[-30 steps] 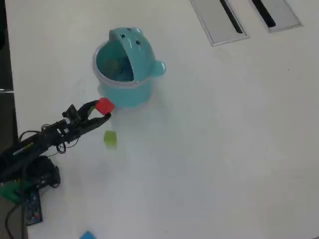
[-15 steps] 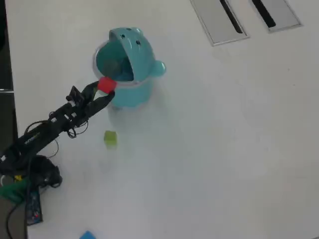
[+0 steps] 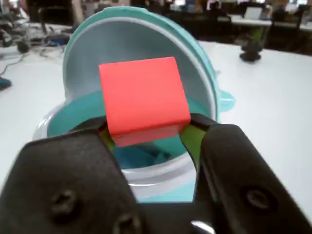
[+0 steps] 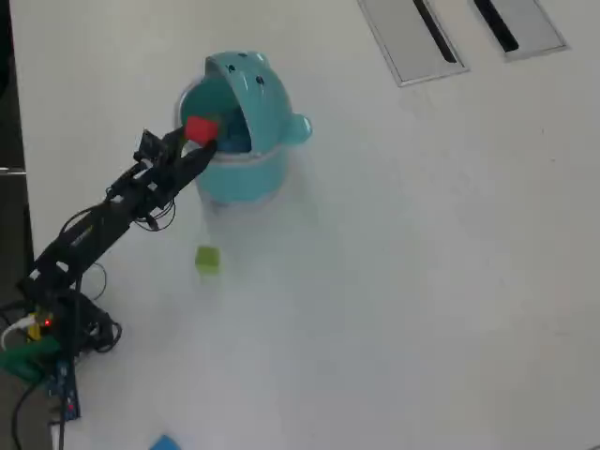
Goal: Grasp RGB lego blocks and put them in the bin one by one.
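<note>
Going by the teal bin (image 4: 246, 150) on the white bench (image 4: 422, 281): at the far lower left edge of the overhead view lies a light blue block (image 4: 165, 442), well apart from the bin. The yellow-green block (image 4: 207, 261) sits on the bench below the bin, near it. The gripper (image 3: 148, 134) is clamped on the red block (image 3: 144, 100), held over the bin's open mouth, in front of the raised lid (image 3: 141, 58). Two grey slotted panels (image 4: 412, 37) lie upper right of the bin.

Readable text: none in either view.
Red cube (image 3: 144, 100): plain faces, no lettering.
Teal bin (image 4: 246, 178) behind the cube: animal-face lid only, no label, brand or number.
</note>
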Available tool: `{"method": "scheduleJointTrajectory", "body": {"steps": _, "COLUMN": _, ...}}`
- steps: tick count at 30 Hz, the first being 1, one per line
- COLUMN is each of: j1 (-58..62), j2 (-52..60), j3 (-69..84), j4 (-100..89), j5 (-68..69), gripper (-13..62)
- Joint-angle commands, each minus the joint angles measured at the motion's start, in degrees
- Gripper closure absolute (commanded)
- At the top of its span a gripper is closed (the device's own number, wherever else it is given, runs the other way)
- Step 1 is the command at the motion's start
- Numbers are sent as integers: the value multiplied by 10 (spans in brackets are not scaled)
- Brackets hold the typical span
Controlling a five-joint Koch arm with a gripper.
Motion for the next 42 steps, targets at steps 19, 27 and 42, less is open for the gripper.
{"method": "scheduleJointTrajectory", "body": {"steps": 19, "j1": -67, "j2": -121, "j3": -162, "j4": -78, "j5": -49, "gripper": 348}}
{"method": "scheduleJointTrajectory", "body": {"steps": 27, "j1": -43, "j2": -134, "j3": -170, "j4": -95, "j5": -89, "gripper": 205}}
{"method": "scheduleJointTrajectory", "body": {"steps": 42, "j1": -16, "j2": -54, "j3": -104, "j4": -19, "j5": -99, "gripper": 172}}
